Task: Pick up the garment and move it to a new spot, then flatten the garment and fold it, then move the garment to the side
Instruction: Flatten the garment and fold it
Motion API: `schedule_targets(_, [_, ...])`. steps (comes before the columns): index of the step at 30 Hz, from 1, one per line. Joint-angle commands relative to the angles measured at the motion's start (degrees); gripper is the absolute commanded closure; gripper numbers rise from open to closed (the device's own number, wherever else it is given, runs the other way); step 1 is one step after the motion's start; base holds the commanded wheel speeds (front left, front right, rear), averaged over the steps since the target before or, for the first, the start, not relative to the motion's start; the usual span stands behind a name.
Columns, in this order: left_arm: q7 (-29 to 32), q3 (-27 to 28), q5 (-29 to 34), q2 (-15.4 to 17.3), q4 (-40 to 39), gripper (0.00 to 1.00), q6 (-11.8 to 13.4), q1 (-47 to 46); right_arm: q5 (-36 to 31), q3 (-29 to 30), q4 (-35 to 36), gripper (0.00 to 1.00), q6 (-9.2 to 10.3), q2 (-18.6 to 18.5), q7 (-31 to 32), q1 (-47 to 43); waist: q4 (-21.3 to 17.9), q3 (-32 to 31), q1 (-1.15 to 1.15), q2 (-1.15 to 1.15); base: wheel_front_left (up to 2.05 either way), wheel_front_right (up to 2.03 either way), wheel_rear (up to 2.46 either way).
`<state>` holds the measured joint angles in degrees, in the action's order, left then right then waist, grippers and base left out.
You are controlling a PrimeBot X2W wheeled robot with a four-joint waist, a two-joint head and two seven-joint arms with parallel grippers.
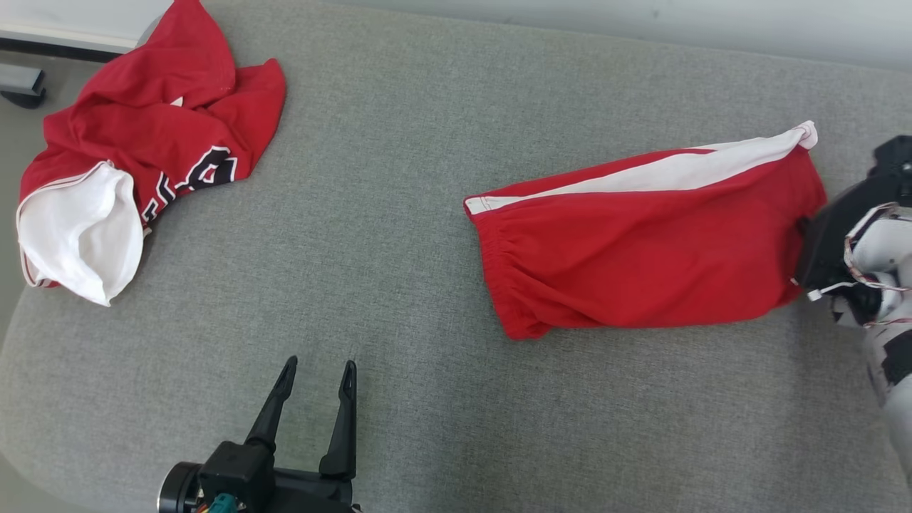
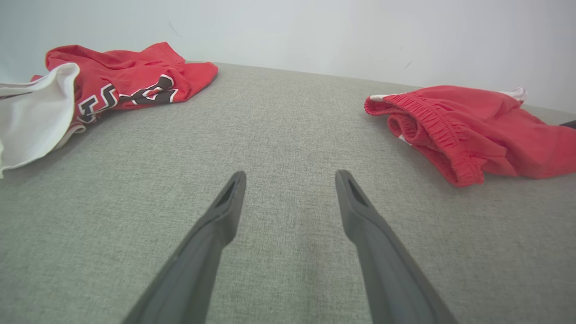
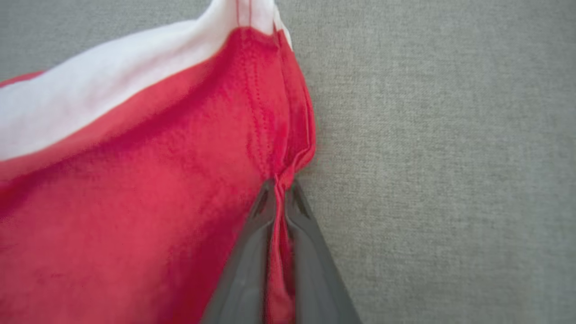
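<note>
The garment, red shorts [image 1: 641,249] with a white side stripe, lies folded on the right of the grey cushioned surface [image 1: 399,214]. My right gripper [image 1: 804,246] meets its right hem. The right wrist view has that gripper [image 3: 279,186] shut on a pinched ridge of the red hem, with the shorts [image 3: 135,180] spreading to the left. My left gripper [image 1: 318,370] rests open near the front edge with nothing between its fingers. In the left wrist view the left gripper [image 2: 290,180] points across bare cushion, and the shorts [image 2: 472,130] lie to its right.
A crumpled red jersey [image 1: 164,128] with black lettering and a white lining lies at the far left corner, also seen as the jersey [image 2: 130,81] in the left wrist view. A pale wall [image 1: 641,21] runs behind the cushion. The cushion's rounded edge falls away at the left.
</note>
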<state>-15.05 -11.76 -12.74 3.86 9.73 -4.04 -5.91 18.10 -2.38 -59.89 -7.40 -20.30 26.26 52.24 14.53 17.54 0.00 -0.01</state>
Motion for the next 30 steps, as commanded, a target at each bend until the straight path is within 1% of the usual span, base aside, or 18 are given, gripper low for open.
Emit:
schedule_targets(1, [-0.18,0.25,0.46,-0.26,0.24,0.00,-0.11,0.63,-0.43,-0.50,-1.24,1.00,-0.09,1.02,1.03,-3.30,-0.43,-0.37,0.00,0.01,0.00,0.00,0.00])
schedule_targets(7, [-0.18,0.68,0.81,-0.55,1.23,0.00,-0.70,0.91,-2.35,0.89,1.64,1.00,-0.01,-0.36,-1.75,-4.78,-1.70,-1.86,0.00,0.01,0.00,0.00,0.00])
schedule_targets(10, [-0.19,1.14,0.83,-0.66,1.51,0.00,-0.80,1.07,-3.91,1.30,3.85,1.00,-0.01,-1.68,-3.83,-5.90,-2.47,-2.82,0.00,0.01,0.00,0.00,0.00])
schedule_targets(17, [-0.19,2.11,0.69,-0.83,1.71,0.00,-0.92,1.88,-7.54,3.39,8.72,1.00,-0.01,-3.81,-6.64,-10.73,-4.59,-5.14,0.00,0.01,0.00,0.00,0.00])
schedule_targets(22, [-0.19,2.14,0.58,-0.93,1.86,0.00,-1.04,2.29,-11.29,7.40,12.57,1.00,-0.01,-5.38,-7.22,-14.66,-5.37,-6.30,0.00,0.01,0.00,0.00,0.00])
schedule_targets(30, [-0.19,2.10,0.10,-0.99,1.96,0.00,-0.66,2.79,-19.63,15.48,20.47,1.00,-0.01,-5.76,-7.61,-20.86,-6.35,-7.00,0.00,0.01,0.00,0.00,0.00])
